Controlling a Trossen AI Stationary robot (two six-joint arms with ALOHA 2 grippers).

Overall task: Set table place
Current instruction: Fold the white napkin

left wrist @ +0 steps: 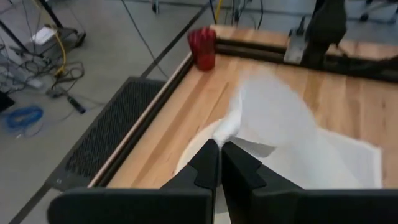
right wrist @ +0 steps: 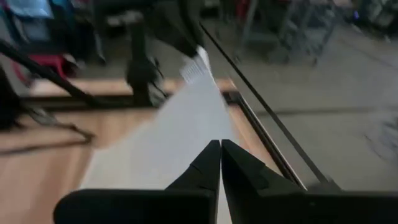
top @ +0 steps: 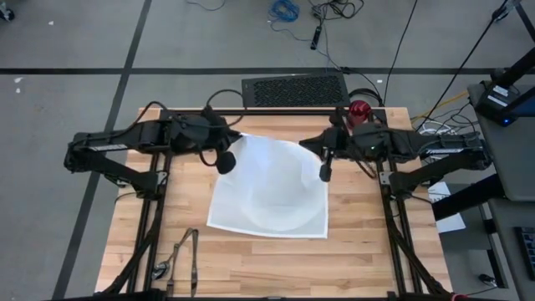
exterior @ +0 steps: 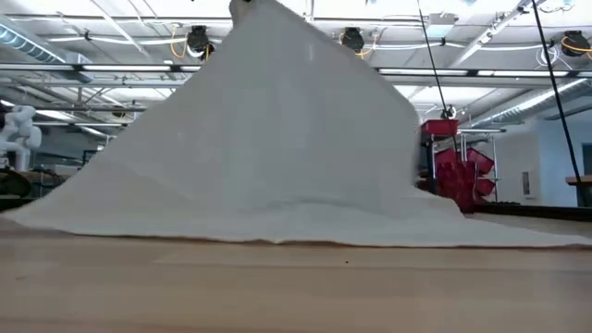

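Near edge of the bench [top: 351, 267]: dark metal cutlery [top: 180, 255] lying close to the near left corner, well apart from everything else.

Centre of the bench: white cloth napkin [top: 267, 188] spread wide, near hem flat on the wood, far portion lifted clear of the surface. Rounded outline of a white plate [top: 280, 219] visible beneath the cloth, covered by it. In the low view, napkin [exterior: 277, 148] rising as a tent from the bench top to a peak at the upper edge of the picture.

Far left of the napkin: left pincer [top: 226, 160] fingers pressed together on the far left corner of the cloth, holding it raised. Confirmed in the left wrist view: left pincer [left wrist: 219, 155] closed, with the napkin [left wrist: 280, 118] pinched at the fingertips.

Far right of the napkin: right pincer [top: 325, 172] closed but empty, the far right edge of the cloth hanging loose. In the right wrist view, right pincer [right wrist: 220, 149] fingers meeting on nothing.

Far right corner of the bench: small red cup [top: 359, 109] standing upright at the far edge, behind the right arm, apart from the napkin. Also seen in the left wrist view, red cup [left wrist: 202, 48] beside the black frame.
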